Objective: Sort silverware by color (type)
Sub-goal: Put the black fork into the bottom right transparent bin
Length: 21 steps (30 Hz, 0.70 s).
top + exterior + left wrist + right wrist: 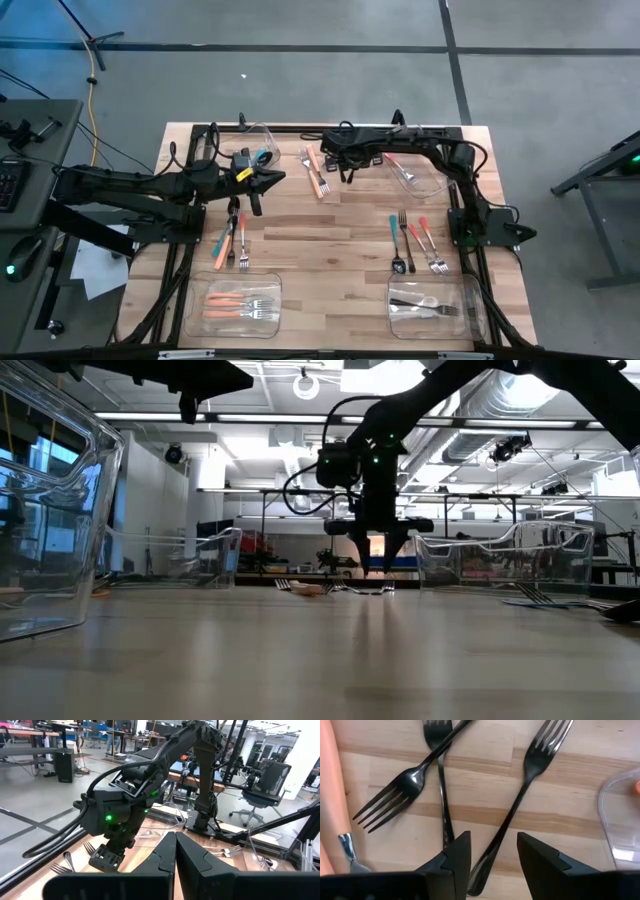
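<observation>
Three black forks lie crossed on the wood under my right gripper [492, 840], near the table's far edge. Its open fingers point down on either side of one black fork's handle [512, 812]; I see no touch. The other two black forks [402, 785] [442, 805] lie beside it. Orange-handled forks [316, 176] lie just to the left. The low view shows my right gripper [378, 565] hanging just above the table. My left gripper [175, 857] is shut and empty, held level over the left half of the table [255, 195].
Clear bins stand at the corners: near-left bin [262, 286] with orange forks, near-right bin [468, 292] with black cutlery, far-right bin [440, 183] and far-left bin [270, 135]. Mixed teal, red-orange and black pieces lie at left [230, 242] and right [415, 240].
</observation>
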Motion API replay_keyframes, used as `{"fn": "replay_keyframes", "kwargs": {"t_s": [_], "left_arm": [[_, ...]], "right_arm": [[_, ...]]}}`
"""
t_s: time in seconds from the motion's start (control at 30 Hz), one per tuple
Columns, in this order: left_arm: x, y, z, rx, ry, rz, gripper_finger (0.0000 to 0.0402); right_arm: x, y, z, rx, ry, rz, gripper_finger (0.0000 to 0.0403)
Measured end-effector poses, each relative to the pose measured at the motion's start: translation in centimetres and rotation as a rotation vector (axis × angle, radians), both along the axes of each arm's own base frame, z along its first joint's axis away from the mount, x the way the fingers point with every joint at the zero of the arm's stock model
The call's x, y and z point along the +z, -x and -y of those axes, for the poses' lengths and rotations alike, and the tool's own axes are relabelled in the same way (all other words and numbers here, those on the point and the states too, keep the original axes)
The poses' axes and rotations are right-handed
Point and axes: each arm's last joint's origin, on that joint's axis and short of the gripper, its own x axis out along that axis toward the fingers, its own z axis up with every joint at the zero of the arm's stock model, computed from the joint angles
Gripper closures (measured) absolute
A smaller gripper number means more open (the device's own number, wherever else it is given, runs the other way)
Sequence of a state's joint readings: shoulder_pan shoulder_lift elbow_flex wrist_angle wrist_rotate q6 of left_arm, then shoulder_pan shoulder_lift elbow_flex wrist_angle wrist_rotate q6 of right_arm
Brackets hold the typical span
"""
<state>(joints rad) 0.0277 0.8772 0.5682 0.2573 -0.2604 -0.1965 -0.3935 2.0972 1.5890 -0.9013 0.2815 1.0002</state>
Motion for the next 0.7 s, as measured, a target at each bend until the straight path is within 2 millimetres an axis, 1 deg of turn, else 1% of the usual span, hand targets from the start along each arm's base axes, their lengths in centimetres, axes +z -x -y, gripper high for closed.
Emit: {"fn": "replay_keyframes", "kwargs": {"t_s": [0.17,0.27,0.37,0.47,0.7], "left_arm": [[0.0,0.0,0.0,-0.001,-0.016,-0.004,0.0401],[0.0,0.0,0.0,-0.001,-0.017,-0.004,0.0401],[0.0,0.0,0.0,-0.001,-0.017,-0.004,0.0401],[0.0,0.0,0.0,-0.001,-0.017,-0.004,0.0401],[0.0,0.0,0.0,0.000,-0.017,-0.004,0.0401]], "right_arm": [[0.0,-0.3,-0.7,-0.004,0.017,-0.002,0.0258],[0.0,-0.1,-1.2,0.005,0.033,-0.047,0.0259],[-0.1,0.2,-1.5,0.017,0.026,-0.088,0.0269],[-0.1,0.2,-1.9,0.028,0.021,-0.105,0.0292],[0.0,-0.2,-2.7,0.079,0.052,-0.123,0.0370]]}}
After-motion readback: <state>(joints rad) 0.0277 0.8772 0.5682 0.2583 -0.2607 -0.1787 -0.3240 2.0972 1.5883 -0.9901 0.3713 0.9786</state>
